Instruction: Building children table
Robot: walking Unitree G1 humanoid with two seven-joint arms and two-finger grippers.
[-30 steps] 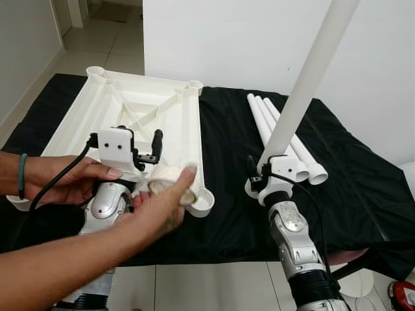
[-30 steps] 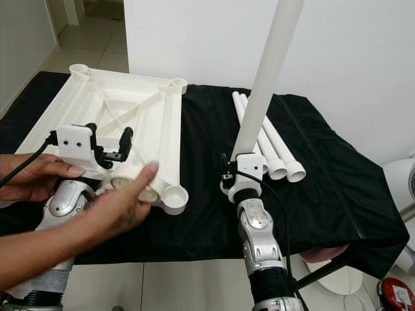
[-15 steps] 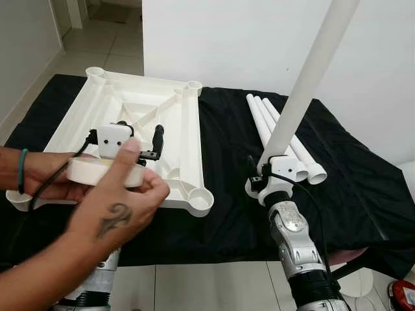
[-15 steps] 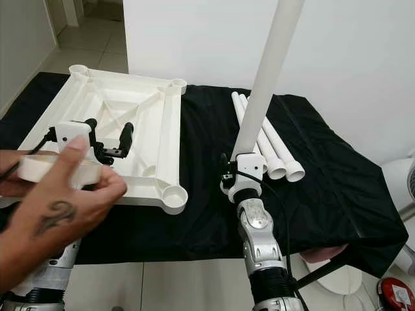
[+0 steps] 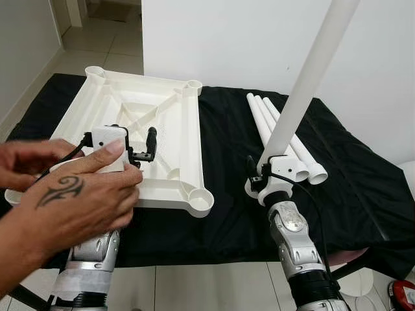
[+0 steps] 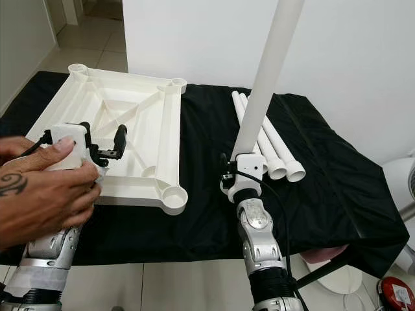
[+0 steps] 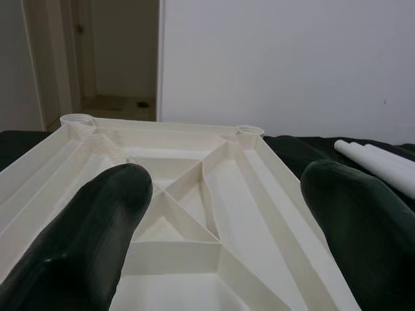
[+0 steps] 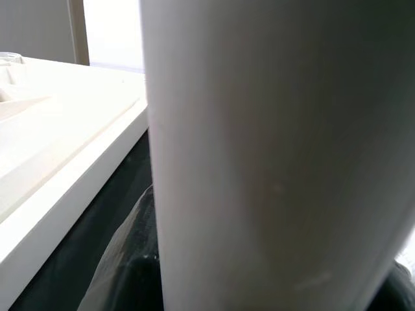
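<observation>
left pincer (image 5: 150, 144) wide, still over tabletop (image 5: 188, 129); white ring gone | right pincer (image 5: 262, 183) grips leg (image 5: 305, 91)

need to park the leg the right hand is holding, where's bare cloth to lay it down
Bare black cloth lies between the tabletop and the three loose legs, and also right of those legs. The right hand holds its leg upright there. Crowded: a person's hands around the left hand.

No text, label, brand, number or sign can be read anywhere.
</observation>
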